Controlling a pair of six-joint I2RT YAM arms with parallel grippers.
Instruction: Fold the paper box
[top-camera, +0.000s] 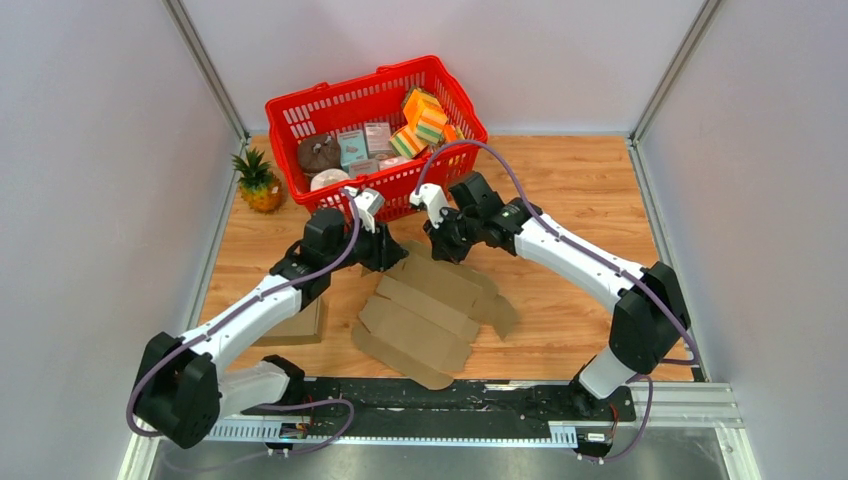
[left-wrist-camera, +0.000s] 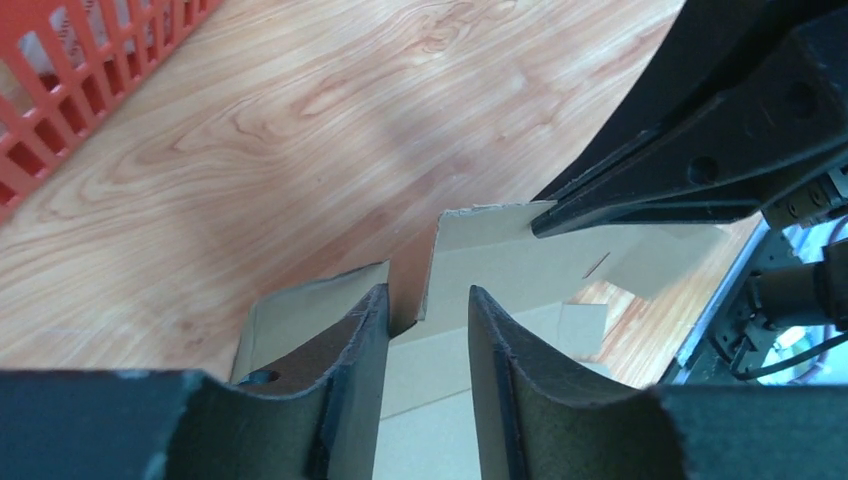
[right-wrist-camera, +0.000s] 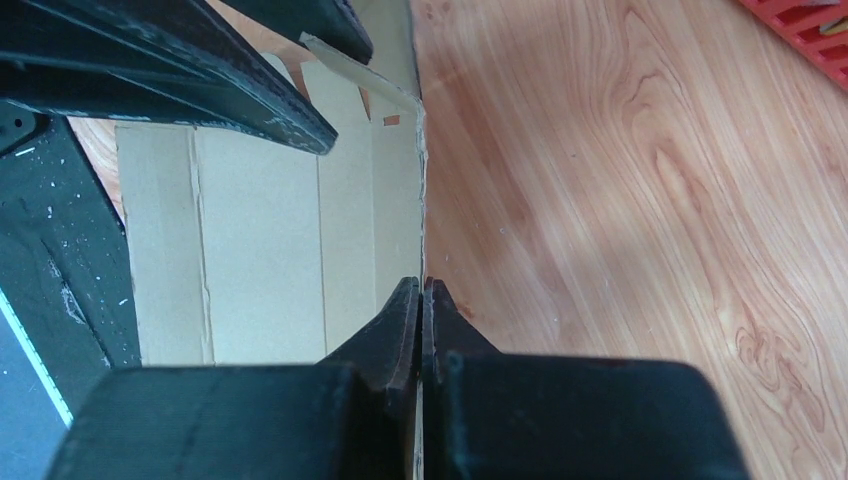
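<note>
The rear is closed off by the red basket (top-camera: 380, 110), with the pineapple (top-camera: 258, 182) at its left. The strip of wood between the basket and the paper box (top-camera: 430, 310) is occupied by the left gripper (top-camera: 388, 252) and right gripper (top-camera: 440, 240), set close together at the box's far edge. Bare table (top-camera: 580, 190) is offered to the right of the box, whereas the left side is narrowed by a smaller cardboard piece (top-camera: 295, 325) lying partly under the left arm. Little clearance appears to be available between the two grippers, though the gap cannot be judged well.
</note>
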